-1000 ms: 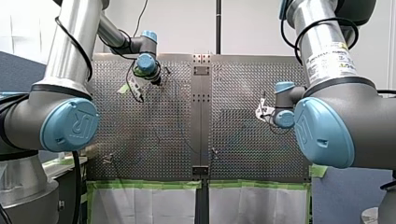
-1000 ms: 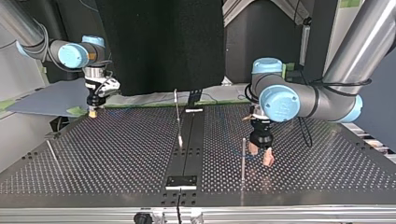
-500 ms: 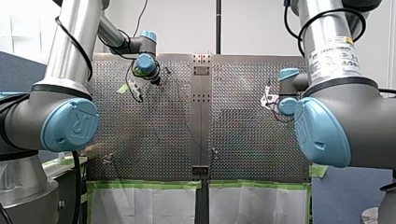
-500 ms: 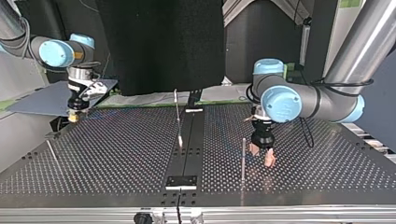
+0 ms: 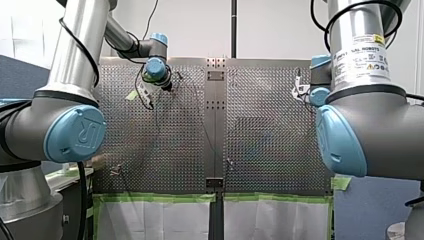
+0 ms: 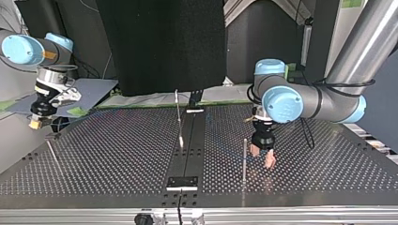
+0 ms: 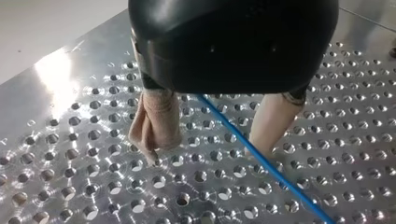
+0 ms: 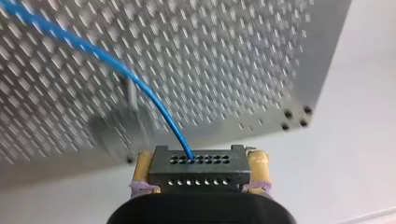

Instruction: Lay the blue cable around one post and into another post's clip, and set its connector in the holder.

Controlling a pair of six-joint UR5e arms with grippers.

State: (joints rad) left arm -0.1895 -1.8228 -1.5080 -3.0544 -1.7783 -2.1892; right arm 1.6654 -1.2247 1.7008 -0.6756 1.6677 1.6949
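While my right gripper [image 8: 201,173] clamps the connector [image 8: 198,161], my left gripper [image 7: 205,154] gapes — blue cable [image 7: 280,178] running between.

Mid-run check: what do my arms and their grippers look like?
Both arms, my left arm and my right arm, are silver tubes with blue-capped grey joints and black cables; a white label marks the right. Black-bodied: my left gripper with beige pads, my right gripper with yellow pads.

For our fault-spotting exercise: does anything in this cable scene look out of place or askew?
Nothing looks damaged. My right pincer holds the connector raised near the perforated table's edge, close to one of the posts, the blue cable trailing in an arc.
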